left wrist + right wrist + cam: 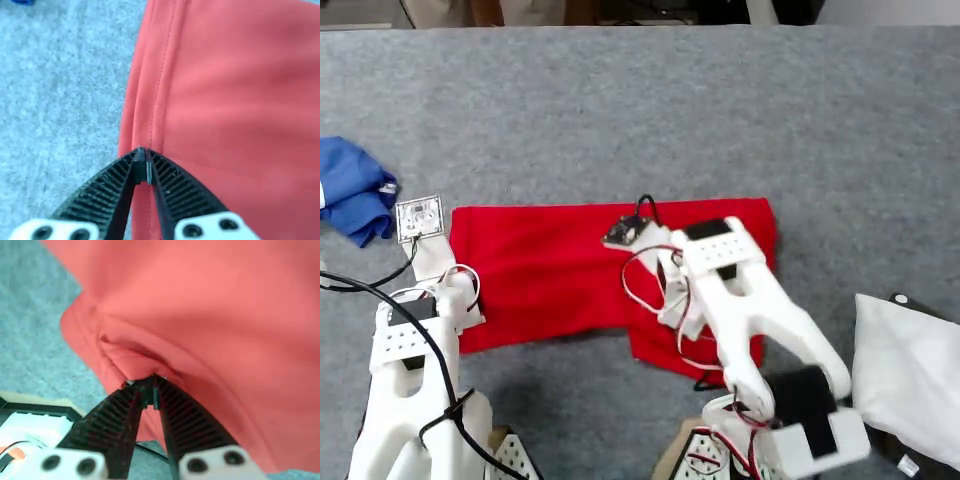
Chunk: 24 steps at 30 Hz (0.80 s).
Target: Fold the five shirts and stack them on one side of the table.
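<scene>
A red shirt (550,270) lies spread across the middle of the grey table (620,110), partly folded into a wide band. My left gripper (141,162) is shut on the hemmed edge of the red shirt (235,100); from above it sits at the shirt's left end (465,305). At the shirt's near edge, right of centre, my right gripper (149,387) is shut on a bunched fold of the red shirt (200,305). The white right arm (740,290) covers that part of the cloth from above.
A crumpled blue shirt (350,195) lies at the table's left edge. A white shirt (910,380) sits at the near right over something dark. The far half of the table is bare grey carpet. Both arm bases stand at the near edge.
</scene>
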{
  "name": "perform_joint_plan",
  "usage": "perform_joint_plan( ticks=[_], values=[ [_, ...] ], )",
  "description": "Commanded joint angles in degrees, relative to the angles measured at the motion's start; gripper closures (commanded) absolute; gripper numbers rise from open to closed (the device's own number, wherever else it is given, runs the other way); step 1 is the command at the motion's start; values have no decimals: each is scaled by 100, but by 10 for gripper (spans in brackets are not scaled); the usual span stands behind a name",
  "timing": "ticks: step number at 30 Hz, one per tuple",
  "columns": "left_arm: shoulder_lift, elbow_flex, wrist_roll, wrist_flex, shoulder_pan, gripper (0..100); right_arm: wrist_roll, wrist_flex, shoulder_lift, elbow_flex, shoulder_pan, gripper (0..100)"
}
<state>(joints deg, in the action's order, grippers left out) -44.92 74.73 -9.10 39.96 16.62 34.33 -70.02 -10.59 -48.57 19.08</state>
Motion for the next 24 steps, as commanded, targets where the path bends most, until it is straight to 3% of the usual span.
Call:
perform_joint_plan(
  ticks=[1,5,10,16,24],
  values=[
    [22,-114,44,-97,9,981,-35,9,-558,-444,66,994],
    [22,-114,44,-97,9,981,26,-9,-1051,-866,66,994],
    [22,-114,44,-97,9,981,677,-492,-1358,-866,75,994],
    [22,-114,44,-97,9,981,791,-695,-1516,-66,-154,994],
    [22,-114,44,-97,0,981,782,-527,-84,1314,-215,994]
  ],
)
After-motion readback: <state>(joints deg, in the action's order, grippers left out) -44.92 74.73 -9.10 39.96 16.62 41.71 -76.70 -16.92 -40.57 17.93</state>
